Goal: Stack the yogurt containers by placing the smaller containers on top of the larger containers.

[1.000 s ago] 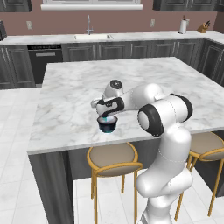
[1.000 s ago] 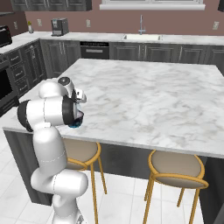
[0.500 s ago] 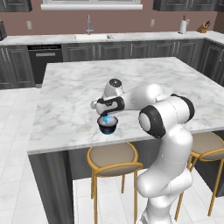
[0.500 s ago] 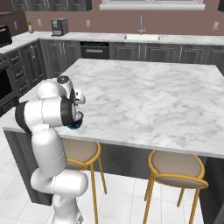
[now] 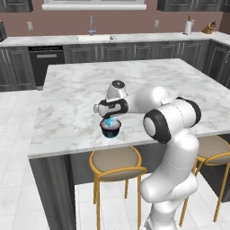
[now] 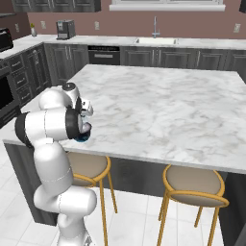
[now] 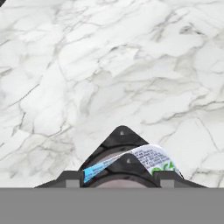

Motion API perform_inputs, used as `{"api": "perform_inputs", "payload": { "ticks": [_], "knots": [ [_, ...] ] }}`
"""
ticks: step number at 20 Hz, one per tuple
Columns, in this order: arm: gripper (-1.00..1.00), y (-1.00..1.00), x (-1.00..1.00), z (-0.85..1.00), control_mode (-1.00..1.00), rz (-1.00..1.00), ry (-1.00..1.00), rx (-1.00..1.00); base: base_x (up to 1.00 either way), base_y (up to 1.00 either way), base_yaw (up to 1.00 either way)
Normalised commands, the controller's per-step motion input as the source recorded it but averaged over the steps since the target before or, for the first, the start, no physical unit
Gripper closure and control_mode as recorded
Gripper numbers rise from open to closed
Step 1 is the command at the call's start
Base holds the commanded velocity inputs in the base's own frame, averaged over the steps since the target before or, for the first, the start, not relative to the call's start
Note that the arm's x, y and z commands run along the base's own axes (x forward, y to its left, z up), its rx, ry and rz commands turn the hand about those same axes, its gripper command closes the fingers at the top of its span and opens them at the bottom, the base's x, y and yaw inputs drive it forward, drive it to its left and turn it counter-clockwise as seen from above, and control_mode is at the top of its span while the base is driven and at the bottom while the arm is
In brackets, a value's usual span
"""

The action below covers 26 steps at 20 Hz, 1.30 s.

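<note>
My jaws stand partly apart around the tiny dark cup, above the light-blue one (image 5: pixel 110 123); real clamp or loose bracket, I cannot tell

From the left base view my gripper (image 5: pixel 109 117) hangs just over the wide dark cup (image 5: pixel 110 130), near the front edge of the marble island (image 5: pixel 134 76); the blue cup sits in or on that dark cup's top. In the hand view my fingertips (image 7: pixel 72 178) flank a blue-and-white printed label (image 7: pixel 144 157) over a dark rim (image 7: pixel 121 136). Tiny dark cup: between my fingertips, in front of that label. Risks, as I judge them: if the tiny cup is off-centre, letting go could tip it; a sideways pull-out could drag both cups toward the counter edge, stool (image 5: pixel 114 163) below
</note>
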Motion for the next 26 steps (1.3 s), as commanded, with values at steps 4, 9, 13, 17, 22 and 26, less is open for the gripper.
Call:
{"api": "perform_inputs", "payload": {
  "ticks": [4,9,13,17,22,26],
  "knots": [
    [-1.0,0.0,0.0,-0.09,-1.0,0.0,0.01,0.0,0.0,0.0,0.0],
    [-1.0,0.0,0.0,-0.14,-1.0,0.0,0.0,0.0,0.0,0.0,0.0],
    [-1.0,0.0,0.0,-0.1,-1.0,0.0,0.0,0.0,0.0,0.0,0.0],
    [-1.0,0.0,-0.02,0.0,-1.0,0.0,0.0,0.0,0.0,0.0,0.0],
    [-1.0,-0.05,-0.2,0.18,-1.0,0.0,0.0,0.0,0.0,0.0,0.0],
    [-1.0,-0.09,-0.23,0.3,-1.0,0.0,0.0,0.03,0.0,0.0,0.0]
  ]
}}
